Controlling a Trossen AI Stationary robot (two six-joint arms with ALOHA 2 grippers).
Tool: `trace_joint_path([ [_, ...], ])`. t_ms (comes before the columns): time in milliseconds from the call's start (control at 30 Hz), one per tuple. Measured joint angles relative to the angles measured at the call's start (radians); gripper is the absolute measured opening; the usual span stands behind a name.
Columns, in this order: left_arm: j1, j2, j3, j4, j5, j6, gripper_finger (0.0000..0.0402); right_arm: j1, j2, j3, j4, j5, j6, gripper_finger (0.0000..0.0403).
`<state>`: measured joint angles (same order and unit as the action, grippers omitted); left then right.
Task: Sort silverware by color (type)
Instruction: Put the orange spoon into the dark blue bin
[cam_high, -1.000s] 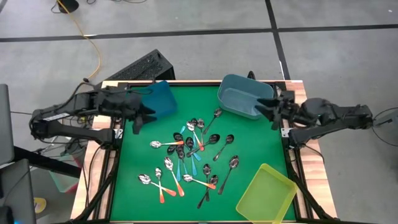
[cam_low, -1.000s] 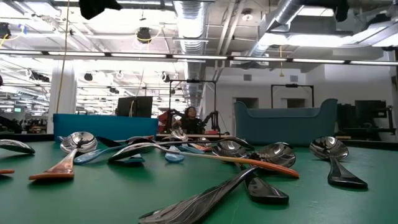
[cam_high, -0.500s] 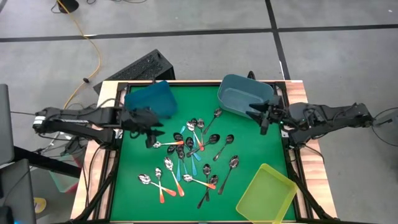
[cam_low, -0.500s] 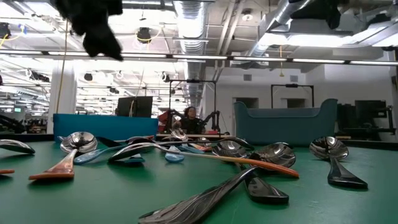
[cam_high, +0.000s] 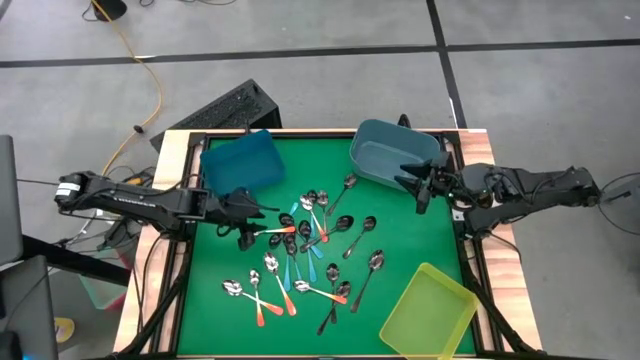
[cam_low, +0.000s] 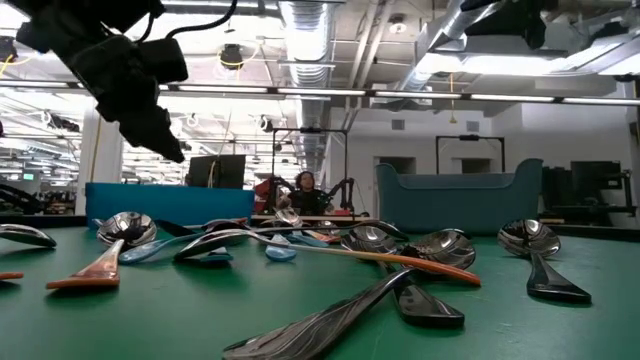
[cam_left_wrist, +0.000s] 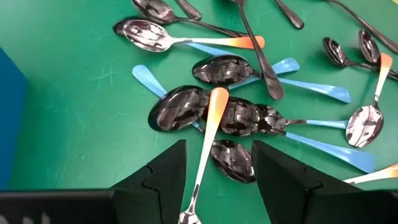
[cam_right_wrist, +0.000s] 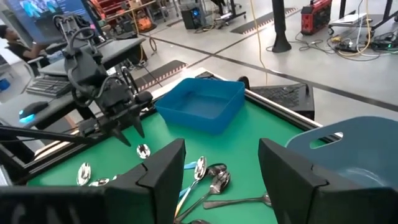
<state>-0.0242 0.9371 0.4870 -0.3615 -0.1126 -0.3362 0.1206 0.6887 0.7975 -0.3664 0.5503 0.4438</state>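
Note:
The spoons (cam_high: 305, 250) lie scattered in a heap on the green mat, their handles orange-red, light blue or dark metal. My left gripper (cam_high: 250, 225) hangs open above the heap's left edge. In the left wrist view its fingers (cam_left_wrist: 214, 183) stand on either side of an orange-handled spoon (cam_left_wrist: 208, 134) lying below, without touching it. The low view shows this gripper (cam_low: 135, 85) well above the mat. My right gripper (cam_high: 418, 190) is open and hovers at the table's right side beside the grey-blue bin (cam_high: 392, 152); in its own wrist view (cam_right_wrist: 221, 186) nothing is between the fingers.
A blue bin (cam_high: 240, 160) sits at the far left of the mat, and a yellow-green bin (cam_high: 428, 312) at the near right corner. A wooden frame (cam_high: 175, 190) borders the mat. A keyboard (cam_high: 225, 108) lies on a desk beyond the left edge. Bare mat (cam_high: 215, 270) shows at near left.
My left gripper has moved from beside the blue bin toward the table's right and near edge, coming down over the left edge of the spoon heap. My right gripper has shifted a little toward the table's left, along the grey-blue bin. The spoons have not moved.

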Motion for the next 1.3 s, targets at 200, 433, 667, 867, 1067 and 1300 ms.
trace_joint_path([
  [200, 0.000, 0.000, -0.054, 0.036, 0.000, 0.064, 0.0164, -0.014, 0.000, 0.000, 0.000, 0.000, 0.000, 0.0221],
  [433, 0.000, 0.061, -0.067, 0.076, 0.014, 0.082, 0.0164, -0.013, 0.000, 0.000, 0.000, 0.000, 0.000, 0.0221],
  [667, 0.000, 0.169, -0.066, 0.121, 0.020, 0.083, 0.0164, -0.013, 0.000, 0.000, 0.000, 0.000, 0.001, 0.0221],
  [867, 0.004, 0.183, -0.066, 0.151, 0.012, 0.136, 0.0164, -0.013, 0.000, 0.000, 0.000, 0.000, -0.004, 0.0221],
  [1067, 0.026, 0.229, -0.066, 0.139, 0.013, 0.196, 0.0164, -0.013, 0.000, 0.000, 0.000, 0.000, -0.005, 0.0221],
  [1300, 0.026, 0.367, -0.063, 0.178, 0.044, 0.200, 0.0164, -0.013, 0.000, 0.000, 0.000, 0.000, -0.007, 0.0221],
])
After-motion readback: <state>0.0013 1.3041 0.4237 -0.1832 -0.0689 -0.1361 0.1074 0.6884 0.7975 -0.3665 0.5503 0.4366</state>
